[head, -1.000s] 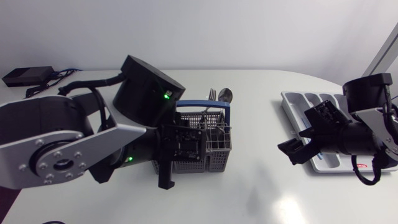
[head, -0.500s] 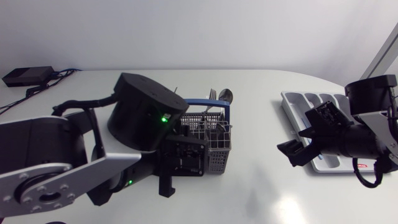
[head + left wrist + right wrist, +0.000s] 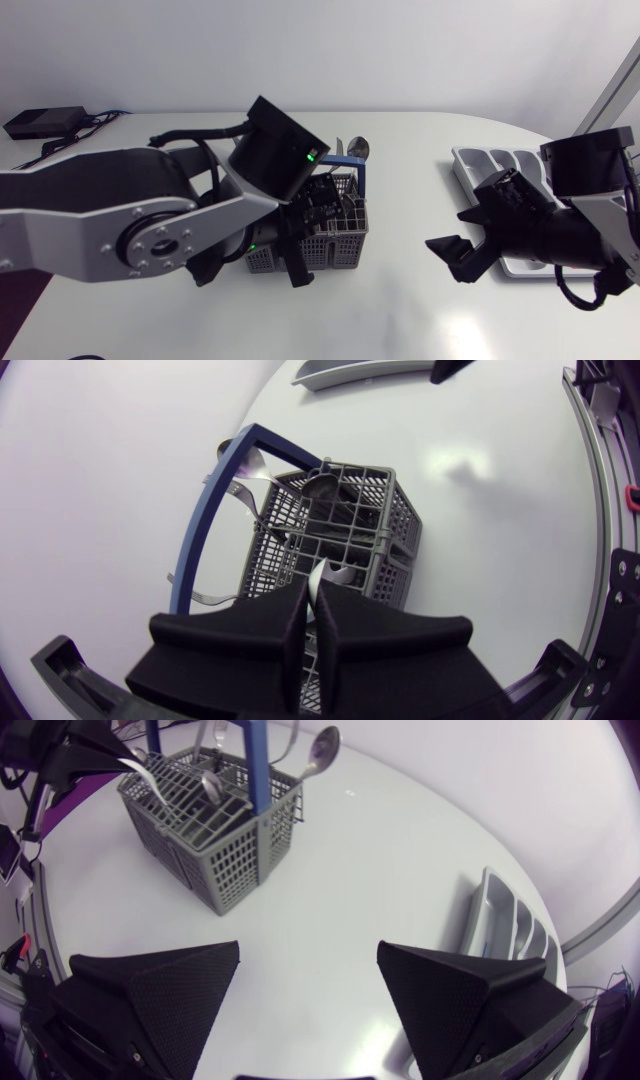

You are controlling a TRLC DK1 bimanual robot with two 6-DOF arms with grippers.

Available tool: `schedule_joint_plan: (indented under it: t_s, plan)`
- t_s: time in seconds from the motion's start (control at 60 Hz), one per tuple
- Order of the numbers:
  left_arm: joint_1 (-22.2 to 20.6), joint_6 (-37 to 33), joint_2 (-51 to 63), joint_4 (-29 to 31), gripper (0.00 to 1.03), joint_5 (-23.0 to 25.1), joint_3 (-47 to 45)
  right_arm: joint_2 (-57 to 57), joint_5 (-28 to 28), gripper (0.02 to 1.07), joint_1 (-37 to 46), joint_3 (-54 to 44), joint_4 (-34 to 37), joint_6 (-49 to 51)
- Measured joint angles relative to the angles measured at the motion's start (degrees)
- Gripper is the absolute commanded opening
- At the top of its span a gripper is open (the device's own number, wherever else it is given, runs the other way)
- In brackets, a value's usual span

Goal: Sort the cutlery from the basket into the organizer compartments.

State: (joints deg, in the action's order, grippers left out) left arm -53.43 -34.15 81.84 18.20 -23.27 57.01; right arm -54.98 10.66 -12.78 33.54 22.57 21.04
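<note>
Over the grey basket (image 3: 395, 525), left of the middle, the left gripper (image 3: 312, 595) has its fingers pressed together on a thin metal handle (image 3: 318, 574); which piece it is I cannot tell. Such cutlery is probably light, stiff and slippery, so a firm grip on the flat of the handle seems best. The right gripper (image 3: 309, 948) hangs with fingers wide apart, between the basket and the organizer (image 3: 478, 165) at the right.
</note>
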Motion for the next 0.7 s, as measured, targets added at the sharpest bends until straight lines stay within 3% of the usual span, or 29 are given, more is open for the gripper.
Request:
schedule_joint_plan:
  t_s: [0.3, 0.5, 0.7]
  plan:
    - [3.21, 14.4, 1.84, 6.64, 0.04, 3.28, 4.87, 1.27, 0.02, 1.01, -13.55, -2.64, -3.54, 0.24]
    - [5.09, 21.66, 3.8, 8.59, 0.07, 5.25, 6.58, -2.71, -0.46, 1.01, -17.27, -2.64, -6.6, 0.2]
    - [6.45, 27.32, 6.05, 16.02, 0.07, 5.49, 12.52, -5.75, -0.68, 1.01, -21.03, -2.27, -8.48, 0.17]
